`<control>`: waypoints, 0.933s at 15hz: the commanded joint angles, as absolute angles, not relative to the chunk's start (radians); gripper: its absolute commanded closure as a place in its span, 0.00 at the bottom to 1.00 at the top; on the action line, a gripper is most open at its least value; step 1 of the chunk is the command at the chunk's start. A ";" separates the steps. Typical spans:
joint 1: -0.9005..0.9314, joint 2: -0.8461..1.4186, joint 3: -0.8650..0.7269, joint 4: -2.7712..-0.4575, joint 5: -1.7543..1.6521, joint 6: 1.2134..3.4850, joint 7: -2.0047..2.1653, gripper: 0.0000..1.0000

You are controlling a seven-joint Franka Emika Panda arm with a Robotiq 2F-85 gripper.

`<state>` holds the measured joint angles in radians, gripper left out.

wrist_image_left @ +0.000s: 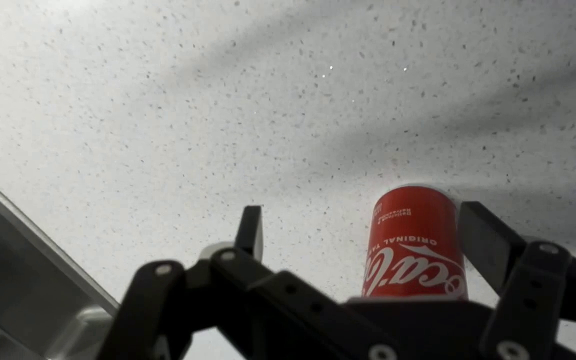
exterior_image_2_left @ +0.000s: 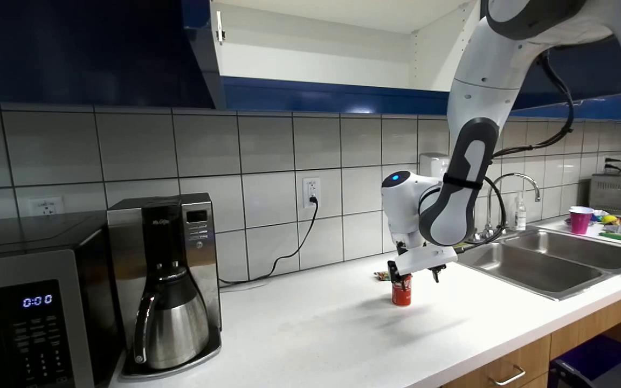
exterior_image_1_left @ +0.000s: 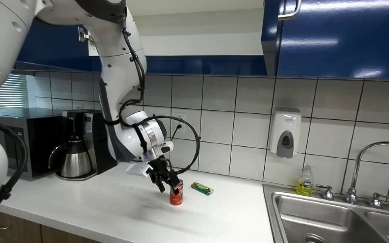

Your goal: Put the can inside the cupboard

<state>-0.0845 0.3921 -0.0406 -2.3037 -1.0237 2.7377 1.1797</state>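
The red can stands upright on the white counter, and it also shows in an exterior view. My gripper is over it, pointing down; it also shows in an exterior view. In the wrist view the gripper is open, with the can between its fingers. The right finger is close beside the can; whether they touch I cannot tell. A wide gap lies on the left. The can's top is hidden behind the gripper. The blue cupboard stands open above, white inside; it also shows in an exterior view.
A small flat green packet lies behind the can near the tiled wall. A coffee maker and microwave stand at one end, a steel sink at the other. A blue cabinet door is at upper right.
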 commanded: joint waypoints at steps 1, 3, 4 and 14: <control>-0.057 0.473 -0.069 -2.217 -1.098 2.758 1.245 0.00; -0.045 0.507 -0.074 -2.180 -1.119 2.765 1.265 0.00; -0.039 0.522 -0.075 -2.162 -1.127 2.766 1.272 0.00; 0.009 0.602 -0.102 -2.055 -1.166 2.769 1.348 0.00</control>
<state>-0.0081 0.5842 -0.0816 -2.0844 -1.1298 2.7544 1.2957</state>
